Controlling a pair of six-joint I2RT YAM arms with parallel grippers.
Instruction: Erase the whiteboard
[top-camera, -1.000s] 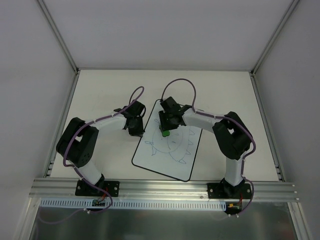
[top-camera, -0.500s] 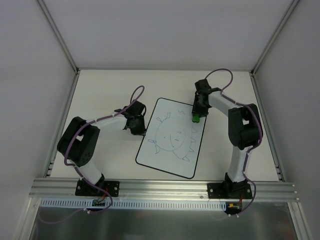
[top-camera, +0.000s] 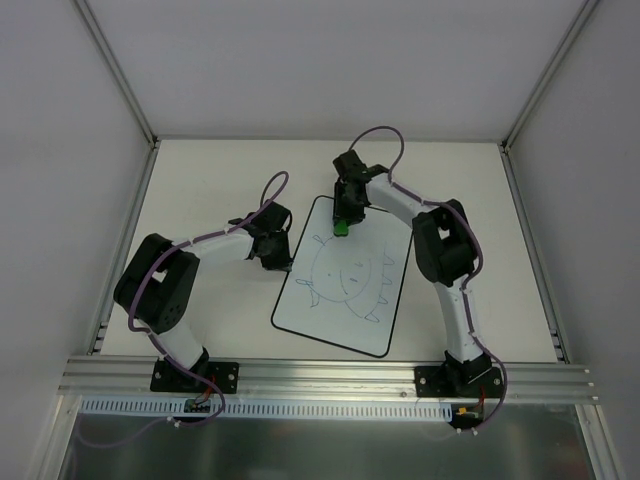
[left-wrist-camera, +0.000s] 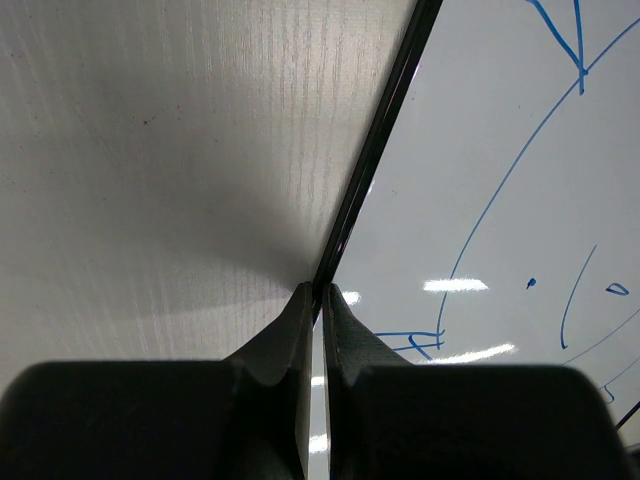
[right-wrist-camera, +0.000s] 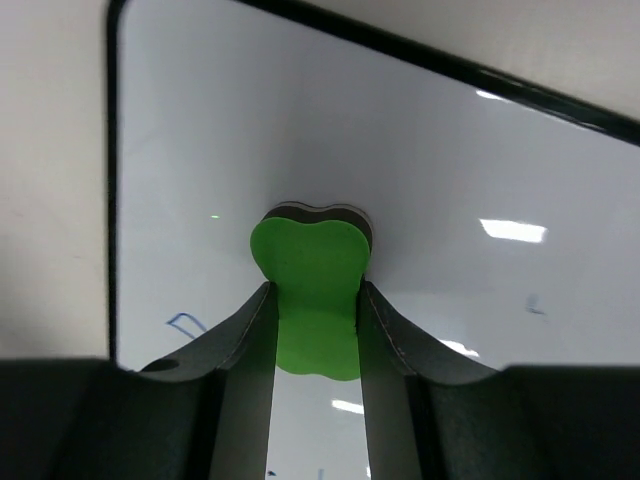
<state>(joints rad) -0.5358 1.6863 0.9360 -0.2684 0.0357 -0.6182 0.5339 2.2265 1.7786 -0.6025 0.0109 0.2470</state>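
The whiteboard (top-camera: 345, 290) lies flat on the table, a blue face doodle drawn across its middle. My right gripper (top-camera: 342, 224) is shut on a small green eraser (top-camera: 341, 228) and presses it on the board's far left corner. In the right wrist view the eraser (right-wrist-camera: 312, 290) sits between my fingers on bare white board (right-wrist-camera: 480, 160), near the black edge. My left gripper (top-camera: 277, 262) is shut at the board's left edge. In the left wrist view its fingertips (left-wrist-camera: 322, 292) pinch the thin black edge (left-wrist-camera: 375, 140).
The beige table (top-camera: 220, 180) is walled by white panels with metal rails on both sides. A metal rail (top-camera: 320, 375) runs along the near edge by the arm bases.
My right gripper swept the eraser from the board's middle to its far right corner, then left along the far edge. The board shifted slightly. The left gripper stayed at the left edge.
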